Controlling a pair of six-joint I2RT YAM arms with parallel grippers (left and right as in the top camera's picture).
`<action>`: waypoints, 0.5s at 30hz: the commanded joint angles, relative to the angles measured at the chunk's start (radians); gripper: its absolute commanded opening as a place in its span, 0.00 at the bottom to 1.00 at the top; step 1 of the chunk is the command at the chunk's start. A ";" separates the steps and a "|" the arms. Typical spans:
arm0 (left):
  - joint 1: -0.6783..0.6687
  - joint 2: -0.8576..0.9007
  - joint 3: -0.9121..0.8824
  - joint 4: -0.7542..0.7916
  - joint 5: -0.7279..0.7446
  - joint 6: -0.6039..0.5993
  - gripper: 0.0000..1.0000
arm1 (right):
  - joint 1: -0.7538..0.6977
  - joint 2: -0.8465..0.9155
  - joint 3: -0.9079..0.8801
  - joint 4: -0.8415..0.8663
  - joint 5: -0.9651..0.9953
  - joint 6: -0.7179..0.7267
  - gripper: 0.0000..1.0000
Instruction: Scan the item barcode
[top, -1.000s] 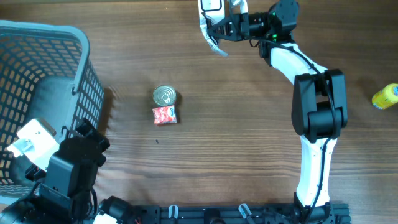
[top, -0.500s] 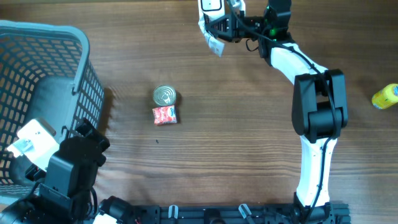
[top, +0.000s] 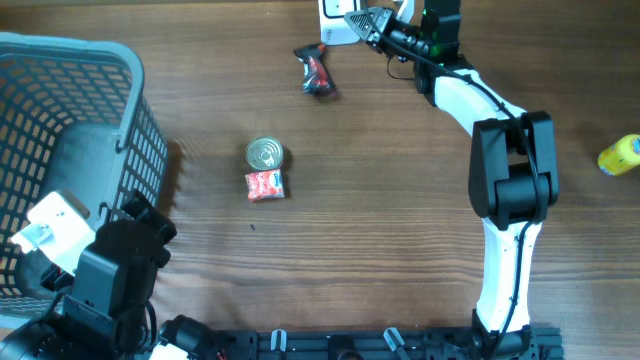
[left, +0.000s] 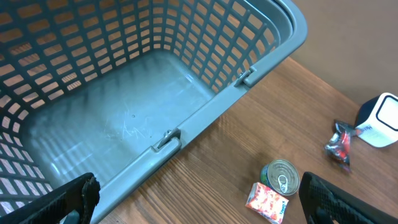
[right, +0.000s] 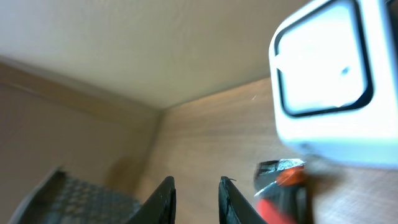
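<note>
**A:** From overhead, we see the crumpled red-and-silver packet (top: 315, 73) lying on the table (top: 400, 250) at upper centre, just below and left of the white scanner (top: 332, 32). The right gripper (top: 358, 20) hovers at the scanner's edge, apart from the packet.

**B:** So we hold nothing. Lower in the frame sit a tin can (top: 265, 153) and a red sachet (top: 265, 185), touching each other. The basket (top: 140, 90) fills the left.

**A:** In the left wrist view, the left gripper (left: 205, 202) stands wide apart and empty, looking down on the basket. Packet and scanner show small at the right edge.

**B:** In the right wrist view, our fingers (right: 163, 202) stand narrowly apart with nothing between them. The scanner looms upper right, with the packet just beneath it, blurred.

**A:** We judge the risk thus: a thin, crinkly wrapper may slip or fold when we pinch it, hiding a barcode we cannot see now.

**B:** And so close to the scanner, a careless reach could knock it.
</note>
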 joint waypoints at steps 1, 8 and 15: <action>-0.003 0.003 -0.002 0.003 -0.018 -0.016 1.00 | 0.011 -0.029 0.014 0.009 0.051 -0.121 0.23; -0.003 0.003 -0.002 0.003 -0.044 -0.016 1.00 | 0.072 -0.030 0.014 -0.208 -0.072 -0.345 0.55; -0.003 0.005 -0.002 0.002 -0.058 -0.016 1.00 | 0.201 -0.088 0.019 -0.465 0.415 -0.432 0.82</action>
